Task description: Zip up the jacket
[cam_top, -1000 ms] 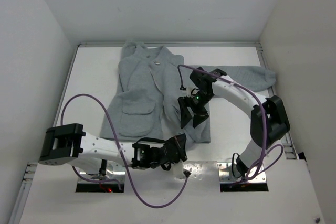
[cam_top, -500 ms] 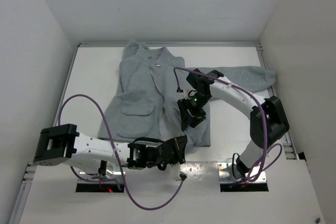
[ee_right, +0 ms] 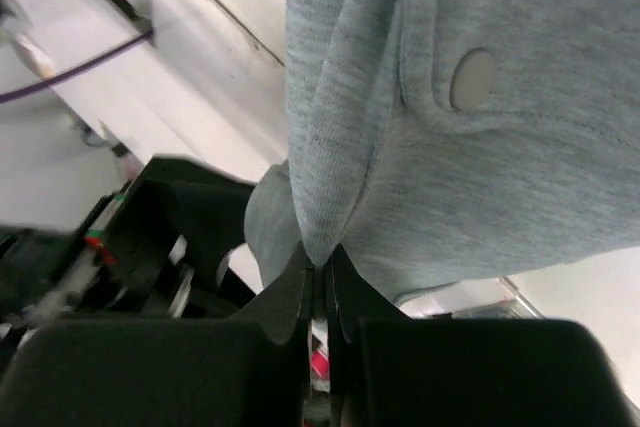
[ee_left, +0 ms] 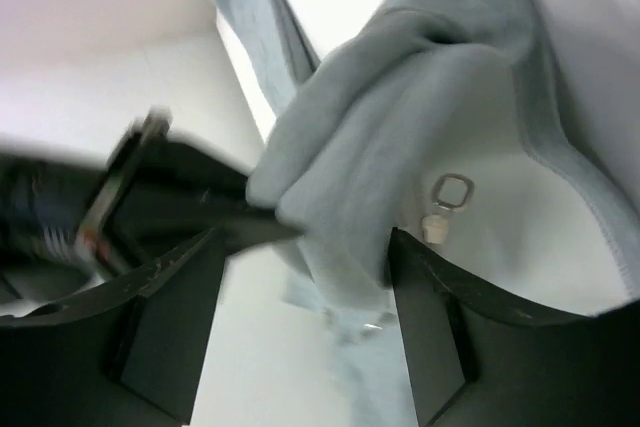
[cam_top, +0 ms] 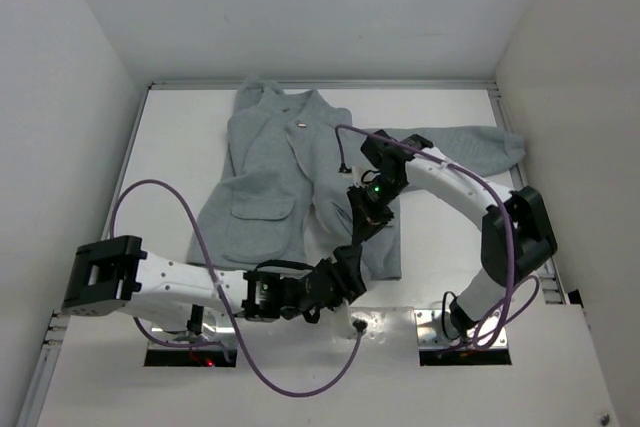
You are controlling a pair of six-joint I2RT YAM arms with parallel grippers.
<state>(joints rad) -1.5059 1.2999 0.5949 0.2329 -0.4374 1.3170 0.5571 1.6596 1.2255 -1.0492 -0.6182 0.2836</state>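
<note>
The light grey jacket [cam_top: 268, 179] lies spread on the white table, one sleeve reaching right. My right gripper [cam_top: 362, 229] is shut on a fold of its front edge [ee_right: 345, 162], just above the bottom hem. A round snap [ee_right: 472, 79] sits on the pocket flap beside that fold. My left gripper [cam_top: 349, 265] is right below it at the hem, open. A bunched strip of jacket [ee_left: 380, 137] hangs loose between the left fingers [ee_left: 175, 322], nearer the right one. A small metal zipper pull [ee_left: 451, 191] shows on the cloth just past that finger.
The table's near edge with the two arm bases [cam_top: 440, 327] is just below the grippers. A purple cable [cam_top: 200, 217] loops over the table left of the jacket. White walls close in the table on three sides.
My right gripper has shut on the jacket's front edge. My left gripper, shut before, has opened and let the cloth go.
</note>
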